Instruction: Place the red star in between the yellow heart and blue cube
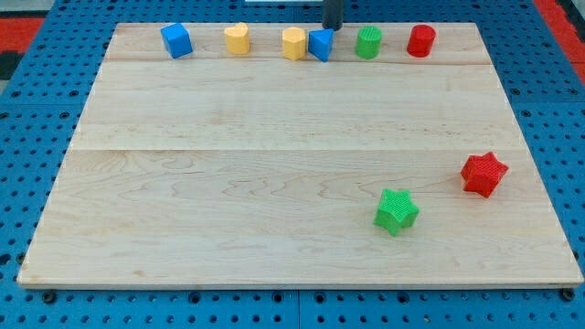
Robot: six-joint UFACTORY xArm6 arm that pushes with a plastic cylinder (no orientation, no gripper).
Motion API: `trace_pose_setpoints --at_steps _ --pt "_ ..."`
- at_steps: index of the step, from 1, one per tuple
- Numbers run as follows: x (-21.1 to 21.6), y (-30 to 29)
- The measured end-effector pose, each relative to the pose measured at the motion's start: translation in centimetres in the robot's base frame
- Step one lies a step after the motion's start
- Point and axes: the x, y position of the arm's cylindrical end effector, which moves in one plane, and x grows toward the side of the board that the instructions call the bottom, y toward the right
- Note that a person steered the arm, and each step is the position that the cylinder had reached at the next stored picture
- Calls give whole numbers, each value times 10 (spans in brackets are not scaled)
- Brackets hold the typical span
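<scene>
You see my tip [334,28] at the view's top edge, just above the blue block [321,44]; this tool has nothing to open or close. Your red star [483,174] sits far right, well apart from the yellow heart [238,39] and blue cube [176,41].

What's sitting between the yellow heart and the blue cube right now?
Nothing. In the camera view, the stretch of board between the yellow heart and the blue cube is bare wood. The red star lies far off, near the view's right edge.
</scene>
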Motion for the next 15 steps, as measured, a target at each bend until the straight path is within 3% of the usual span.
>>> trace_pose_setpoints --at_steps 2,3,4,5,7,8,9,11,15 --pt "-1 84" --pt "4 168" --pt "48 275" --pt "68 278" --pt "312 279" --pt "339 232" --pt "296 183" --pt "274 37" --pt "107 -139"
